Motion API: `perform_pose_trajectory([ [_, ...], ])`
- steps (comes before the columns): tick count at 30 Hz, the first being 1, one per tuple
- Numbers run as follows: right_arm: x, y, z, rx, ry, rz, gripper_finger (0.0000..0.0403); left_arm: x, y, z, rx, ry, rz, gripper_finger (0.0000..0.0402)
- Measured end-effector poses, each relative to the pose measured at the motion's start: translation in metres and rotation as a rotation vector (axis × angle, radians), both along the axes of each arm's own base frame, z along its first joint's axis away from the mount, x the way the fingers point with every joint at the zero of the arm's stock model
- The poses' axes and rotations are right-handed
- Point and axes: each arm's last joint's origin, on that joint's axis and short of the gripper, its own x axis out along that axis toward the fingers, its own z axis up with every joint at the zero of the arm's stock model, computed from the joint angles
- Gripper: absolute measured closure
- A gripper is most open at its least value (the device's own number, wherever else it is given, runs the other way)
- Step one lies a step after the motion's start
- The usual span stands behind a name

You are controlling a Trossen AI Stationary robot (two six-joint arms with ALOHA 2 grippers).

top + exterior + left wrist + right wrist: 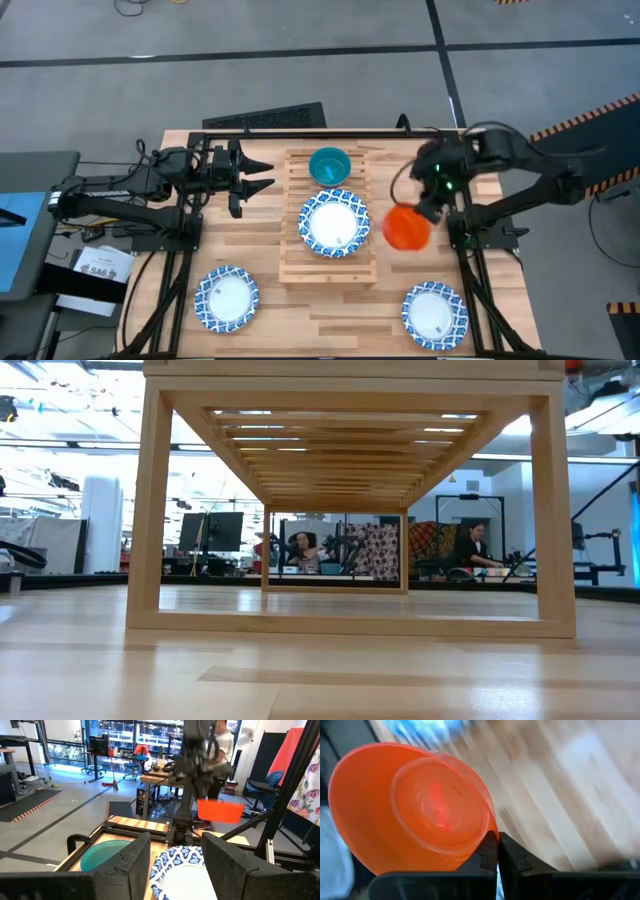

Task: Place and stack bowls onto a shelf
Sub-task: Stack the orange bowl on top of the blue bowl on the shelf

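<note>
The slatted shelf (328, 215) stands mid-table. On it rest a teal bowl (329, 165) at the far end and a blue-rimmed bowl (334, 224) in the middle. Two more blue-rimmed bowls lie on the table, near left (226, 298) and near right (435, 314). My right gripper (430, 205) is shut on the red bowl (407, 227) just right of the shelf. My left gripper (255, 178) hovers open left of the shelf's far end; its wrist view shows the teal bowl (102, 856) and the red bowl (220, 811). Purple and yellow bowls are out of view. My right gripper (498, 840) pinches the red bowl's rim (491, 826) between its two fingers, one finger (487, 854) on the inner side and the other (514, 856) on the outer side. The bowl is lifted clear of the table, on the gripper's shelf side.
In the low view the shelf's frame (350, 622) fills the picture, with people at desks in the room behind. A dark keyboard-like object (265, 118) lies beyond the table's far edge. Bare tabletop (320, 320) lies between the two near bowls.
</note>
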Motion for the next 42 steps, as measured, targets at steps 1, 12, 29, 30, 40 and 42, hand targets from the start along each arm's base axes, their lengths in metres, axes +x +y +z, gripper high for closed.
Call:
perform_pose_trajectory([
  [1,0.005,-0.003,0.01,-0.01,-0.05,-0.017,0.0381,0.0,0.0,0.0,0.0,0.0,0.0,0.0239],
  [12,0.09,-0.067,0.063,-0.036,-0.288,-0.177,0.0381,0.0,0.0,0.0,0.026,0.004,0.003,0.0239],
  [29,0.154,-0.141,0.002,-0.026,-0.066,-0.273,0.0364,0.0,0.0,-0.002,-0.037,0.01,-0.012,0.0239],
  [30,0.153,-0.142,0.002,-0.028,-0.059,-0.271,0.036,0.0,0.0,-0.002,-0.047,0.015,-0.012,0.0239],
  [40,0.152,-0.144,0.002,-0.076,-0.064,-0.247,0.0352,0.0,0.0,-0.004,-0.073,0.035,-0.013,0.0239],
  [42,0.152,-0.144,0.002,-0.086,-0.067,-0.23,0.0351,0.0,0.0,-0.004,-0.073,0.035,-0.013,0.0239],
])
